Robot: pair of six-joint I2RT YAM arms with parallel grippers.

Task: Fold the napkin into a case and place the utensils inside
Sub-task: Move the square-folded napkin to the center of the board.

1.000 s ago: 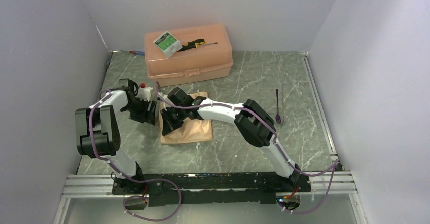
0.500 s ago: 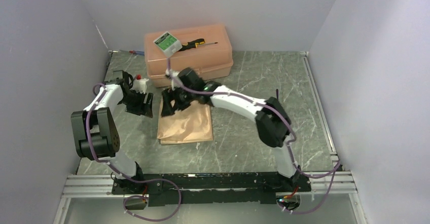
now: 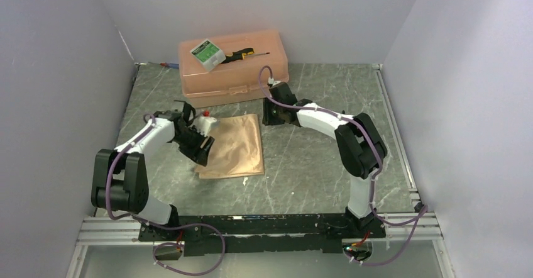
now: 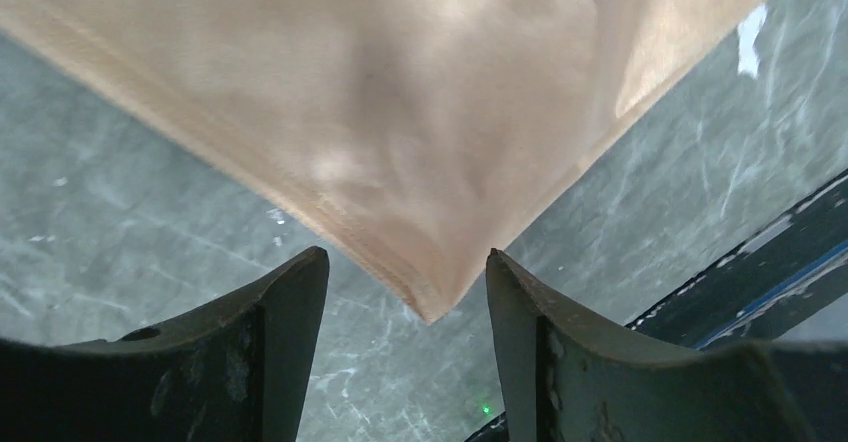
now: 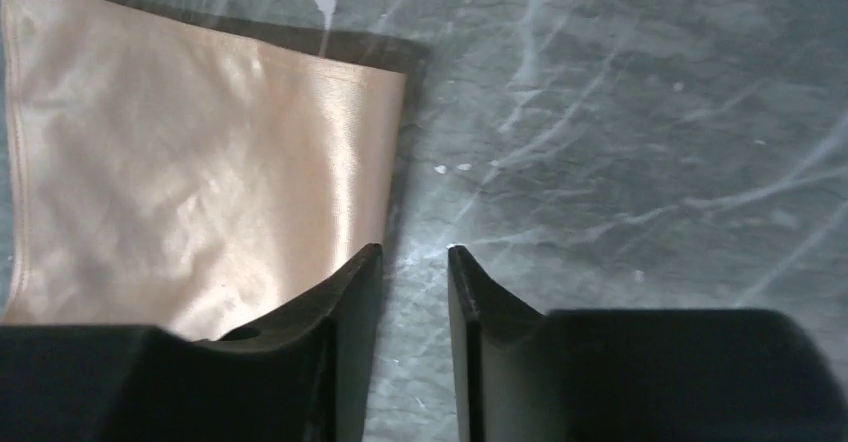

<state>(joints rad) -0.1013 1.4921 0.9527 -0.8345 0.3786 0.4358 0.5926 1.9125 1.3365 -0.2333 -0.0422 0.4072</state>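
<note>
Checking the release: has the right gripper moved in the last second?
Yes. The right gripper left the napkin, moving right and nearer the peach plastic box.

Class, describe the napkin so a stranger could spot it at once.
Find the peach plastic box at the table's far edge. Just in front of it, mid-table, lies the napkin. Unlike the rigid box, it is flat, shiny cloth.

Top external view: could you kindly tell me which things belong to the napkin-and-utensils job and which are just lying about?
For the job: napkin; the fork, mostly hidden behind the right arm.
Lying about: peach plastic box; screwdriver on its lid; green-and-white packet on its lid.
</note>
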